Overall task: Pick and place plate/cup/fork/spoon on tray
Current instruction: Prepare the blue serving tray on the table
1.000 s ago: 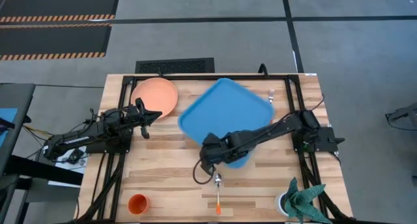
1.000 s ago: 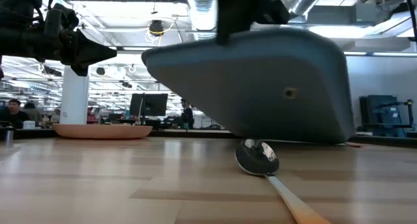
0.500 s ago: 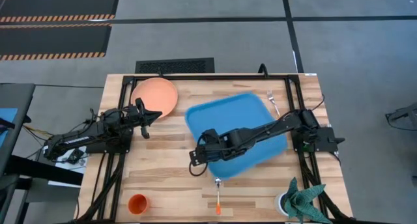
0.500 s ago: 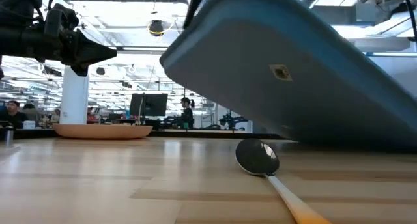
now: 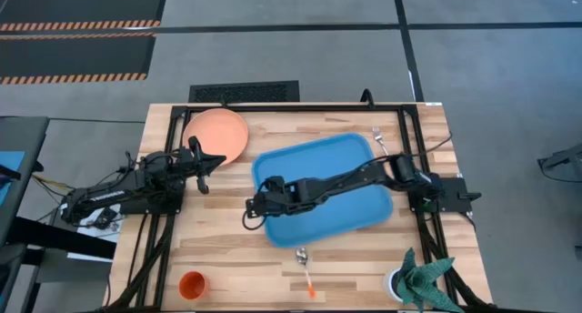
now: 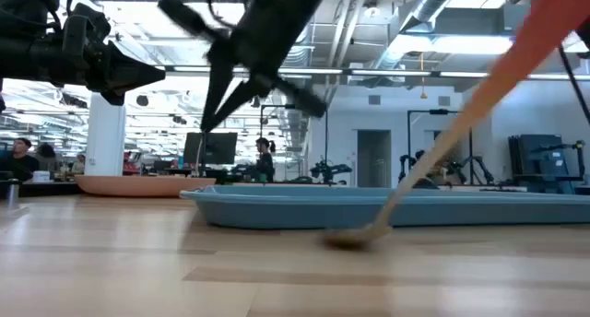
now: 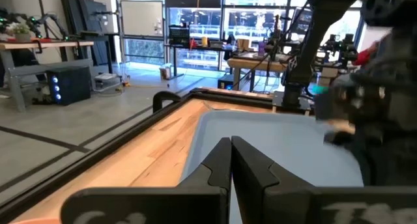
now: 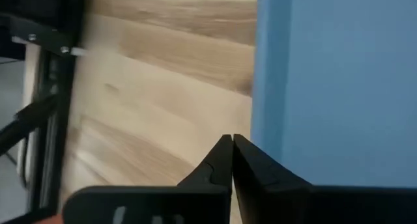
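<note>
The large blue plastic rectangular tray (image 5: pixel 323 190) with rounded corners and a raised rim lies flat on the pale wooden plank bench (image 5: pixel 227 245), slightly skewed, near its middle. The large round salmon-orange plate (image 5: pixel 216 135) sits at the bench's far left corner, apart from the tray. The small spoon (image 5: pixel 305 267) with a silver oval bowl and thin orange handle lies just off the tray's near edge. The small bright-orange cup (image 5: pixel 192 284) stands at the near left corner, and the silver-tined fork (image 5: pixel 378 135) lies by the tray's far right corner.

The right arm stretches across the tray from the right side, its hand (image 5: pixel 252 206) over the tray's left rim; in the right wrist view its fingers (image 8: pixel 225 160) are pressed together on nothing, above the rim's edge. The left arm waits at the left side of the bench, its hand (image 5: pixel 215 160) near the plate, fingers (image 7: pixel 229 162) likewise together and empty.

A green spiky plant (image 5: pixel 420 281) in a white pot stands at the near right corner. Beyond the bench, the low view shows an open workshop with ceiling lights and a person (image 6: pixel 265 158) standing far off.
</note>
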Tool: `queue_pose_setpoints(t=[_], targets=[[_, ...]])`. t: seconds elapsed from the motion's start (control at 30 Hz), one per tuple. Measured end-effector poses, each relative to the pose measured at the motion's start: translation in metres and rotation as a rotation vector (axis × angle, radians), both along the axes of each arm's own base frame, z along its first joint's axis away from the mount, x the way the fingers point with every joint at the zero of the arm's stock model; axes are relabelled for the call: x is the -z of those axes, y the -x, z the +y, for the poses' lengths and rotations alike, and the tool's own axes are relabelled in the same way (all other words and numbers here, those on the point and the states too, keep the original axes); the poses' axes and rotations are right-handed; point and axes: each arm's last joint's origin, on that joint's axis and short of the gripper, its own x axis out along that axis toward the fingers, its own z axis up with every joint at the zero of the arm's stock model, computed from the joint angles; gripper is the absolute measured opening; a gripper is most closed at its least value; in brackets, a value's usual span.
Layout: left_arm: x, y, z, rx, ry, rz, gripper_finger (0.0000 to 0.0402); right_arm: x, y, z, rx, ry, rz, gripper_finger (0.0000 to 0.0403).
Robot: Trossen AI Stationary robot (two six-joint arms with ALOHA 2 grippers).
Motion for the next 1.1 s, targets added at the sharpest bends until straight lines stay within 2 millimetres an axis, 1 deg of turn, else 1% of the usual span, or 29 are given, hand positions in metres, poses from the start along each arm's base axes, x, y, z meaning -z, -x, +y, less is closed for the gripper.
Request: queue_pose_setpoints(t=[0.07,0.17,0.3,0.37,0.43,0.5,0.53,0.57,0.63,0.7,0.77,0.87,0.97,1.1], targets=[[0.0,0.0,0.0,0.001,0.001,0.004,0.0,0.009,-0.007,-0.001,-0.008,0.001,-0.033,0.0019],[0.0,0.0,0.0,0.002,0.001,0.003,0.0,0.014,-0.013,-0.005,-0.023,0.018,-0.061,0.0019],[0.0,0.0,0.0,0.003,0.001,0.003,0.0,0.014,-0.013,-0.012,-0.072,0.07,-0.04,0.0044],[0.0,0.0,0.0,0.005,0.001,0.003,0.0,0.006,-0.006,-0.014,-0.124,0.104,0.001,0.0062],[0.0,0.0,0.0,0.008,0.001,0.003,0.0,-0.008,-0.001,-0.017,-0.175,0.136,0.01,0.0079],[0.0,0.0,0.0,0.011,0.001,0.003,0.0,-0.025,0.013,-0.017,-0.255,0.185,0.075,0.0093],[0.0,0.0,0.0,0.011,0.001,0.003,0.0,-0.031,0.019,-0.015,-0.308,0.211,0.113,0.0097],[0.0,0.0,0.0,0.012,-0.002,0.003,0.0,-0.036,0.025,-0.012,-0.37,0.232,0.136,0.01],[0.0,0.0,0.0,0.016,-0.011,0.006,0.0,-0.04,0.039,-0.002,-0.496,0.263,0.234,0.0099],[0.0,0.0,-0.001,0.02,-0.018,0.008,0.0,-0.042,0.054,0.014,-0.637,0.287,0.317,0.0093],[0.0,-0.001,-0.001,0.022,-0.02,0.011,0.0,-0.041,0.068,0.031,-0.745,0.307,0.409,0.0087],[0.001,-0.001,-0.001,0.023,-0.02,0.013,0.0,-0.035,0.087,0.054,-0.862,0.298,0.548,0.0085],[0.001,-0.001,-0.001,0.022,-0.021,0.013,0.0,-0.024,0.095,0.073,-0.922,0.305,0.605,0.0095],[0.0,-0.001,-0.001,0.023,-0.021,0.011,0.0,-0.011,0.098,0.087,-0.979,0.321,0.643,0.0121]])
